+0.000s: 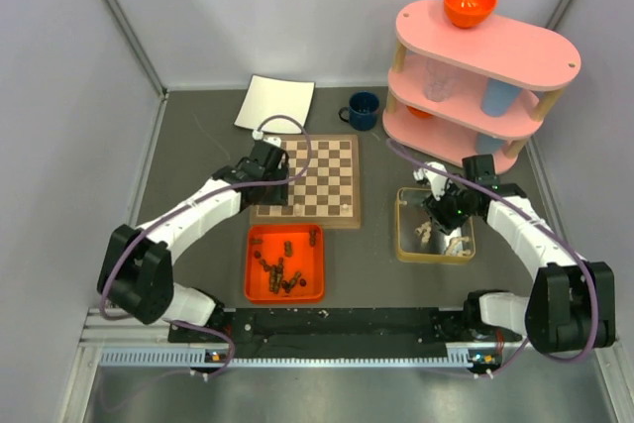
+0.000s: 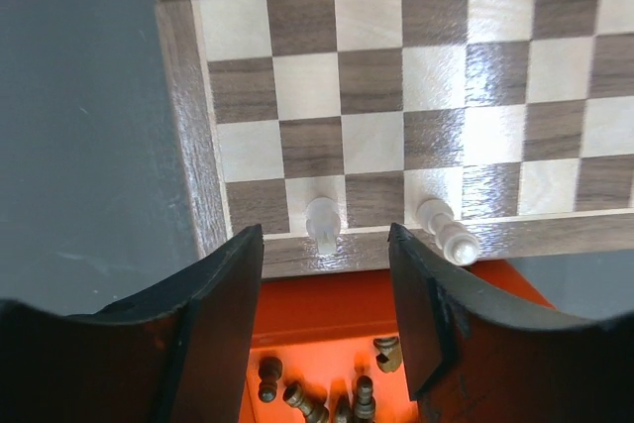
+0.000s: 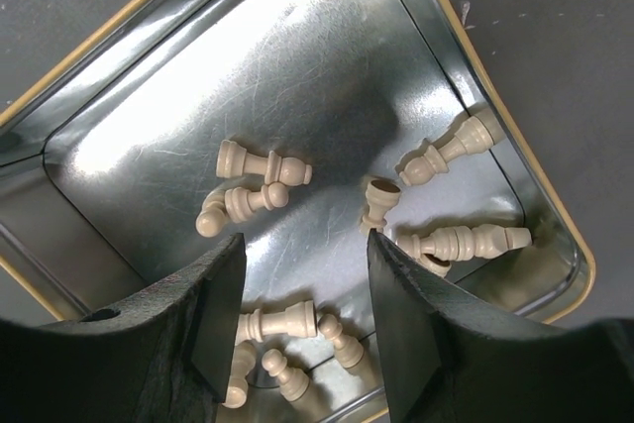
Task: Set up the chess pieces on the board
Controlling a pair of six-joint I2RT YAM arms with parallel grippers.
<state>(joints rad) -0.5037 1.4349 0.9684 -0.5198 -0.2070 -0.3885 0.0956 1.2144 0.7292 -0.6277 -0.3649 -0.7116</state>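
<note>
Left hand [image 2: 323, 237] spread at a pale pawn [image 2: 322, 221]; right hand [image 3: 305, 241] spread over tin [image 3: 464, 76]

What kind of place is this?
Probably a robotics lab test booth: a left arm and right arm bolted to a rail, plain grey walls around the table, and staged props like a chessboard and pink shelf.

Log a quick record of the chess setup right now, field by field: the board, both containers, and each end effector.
board: two pale pieces at its near edge
upright pale piece: standing on a near-row square
other pale piece: also standing on a near-row square
orange tray: holds the dark pieces
metal tin: holds loose pale pieces, most lying down
left end effector: open, above the board's near edge, holding nothing
right end effector: open, above the tin, holding nothing
</note>
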